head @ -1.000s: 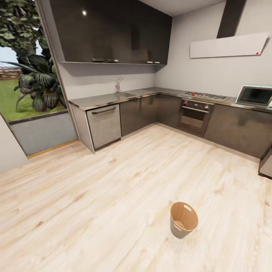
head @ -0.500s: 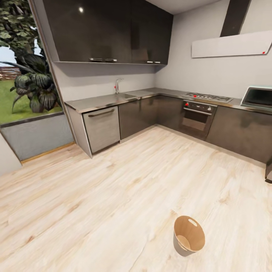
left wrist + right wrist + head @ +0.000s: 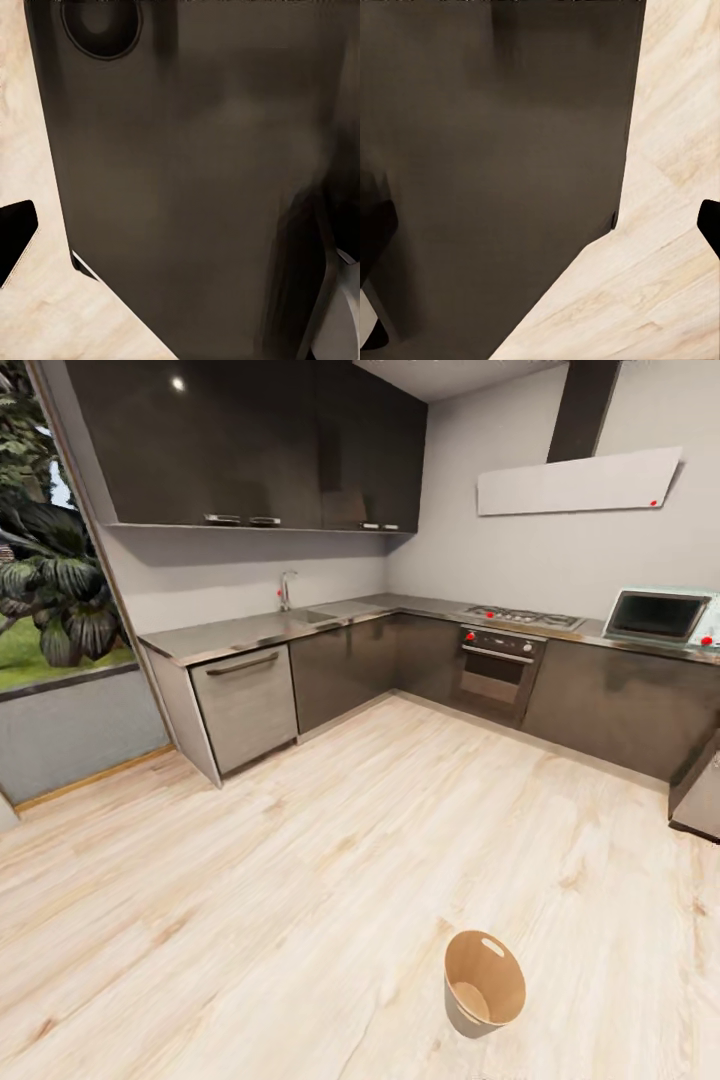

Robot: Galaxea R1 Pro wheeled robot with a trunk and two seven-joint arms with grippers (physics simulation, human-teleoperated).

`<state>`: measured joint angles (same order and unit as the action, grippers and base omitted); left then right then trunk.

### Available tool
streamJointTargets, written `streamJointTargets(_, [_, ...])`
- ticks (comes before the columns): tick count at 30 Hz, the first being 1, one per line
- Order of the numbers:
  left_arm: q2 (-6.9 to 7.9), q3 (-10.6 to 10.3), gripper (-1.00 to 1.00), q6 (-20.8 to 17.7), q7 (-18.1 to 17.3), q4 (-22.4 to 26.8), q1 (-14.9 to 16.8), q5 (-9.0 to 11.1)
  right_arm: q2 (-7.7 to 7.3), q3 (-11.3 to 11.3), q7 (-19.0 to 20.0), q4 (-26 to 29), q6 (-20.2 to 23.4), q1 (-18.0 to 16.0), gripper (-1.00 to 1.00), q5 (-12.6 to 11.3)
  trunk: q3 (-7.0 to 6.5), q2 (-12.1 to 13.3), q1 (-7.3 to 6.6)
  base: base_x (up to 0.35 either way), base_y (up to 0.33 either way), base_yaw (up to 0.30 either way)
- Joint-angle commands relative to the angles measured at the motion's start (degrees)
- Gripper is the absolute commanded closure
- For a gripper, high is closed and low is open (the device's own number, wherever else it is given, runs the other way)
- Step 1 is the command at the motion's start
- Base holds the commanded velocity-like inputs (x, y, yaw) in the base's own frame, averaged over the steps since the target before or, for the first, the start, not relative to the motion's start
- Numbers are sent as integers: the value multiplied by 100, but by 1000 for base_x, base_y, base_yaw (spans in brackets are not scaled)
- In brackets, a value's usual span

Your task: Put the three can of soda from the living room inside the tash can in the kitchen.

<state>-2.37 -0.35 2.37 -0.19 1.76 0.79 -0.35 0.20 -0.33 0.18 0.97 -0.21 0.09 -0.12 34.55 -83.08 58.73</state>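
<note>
While robot is in transit, small round grey-brown bin with wood-toned inside (image 3: 484, 983) stands upright on pale wood-plank floor (image 3: 300, 880), well apart from dark grey base cabinets (image 3: 345, 665), likely for open access; grip state of either gripper can't be told.

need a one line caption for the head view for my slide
Kitchen seen from the robot's head: a small round bin stands on the pale wood floor, with dark cabinets, an oven and a microwave behind.

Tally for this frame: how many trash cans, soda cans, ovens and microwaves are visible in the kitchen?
tash can: 1
soda cans: 0
oven: 1
microwave: 1
Total: 3
</note>
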Motion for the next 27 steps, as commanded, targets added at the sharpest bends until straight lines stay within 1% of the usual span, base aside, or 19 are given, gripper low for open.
streamJointTargets(1, [0, 0, -100, 0, -1, 0, 0, 0, 1, -1, 0, 0, 0, 0, -100, -1, -4, 0, 0, 5, 0, -244])
streamJointTargets(15, [0, 0, -100, 0, 0, 0, 0, 0, 4, 2, 0, 0, 4, 0, -100, 3, -59, 0, 0, 9, 0, -223])
streamJointTargets(21, [0, 0, -100, 0, -3, 0, 0, 0, 6, 4, 0, 0, 3, 0, -100, 3, -78, 0, 0, 259, 0, -196])
streamJointTargets(27, [0, 0, -100, 0, -4, 0, 0, 0, 6, 6, 0, 0, 4, 0, -100, 3, -83, 0, 0, 335, 0, -51])
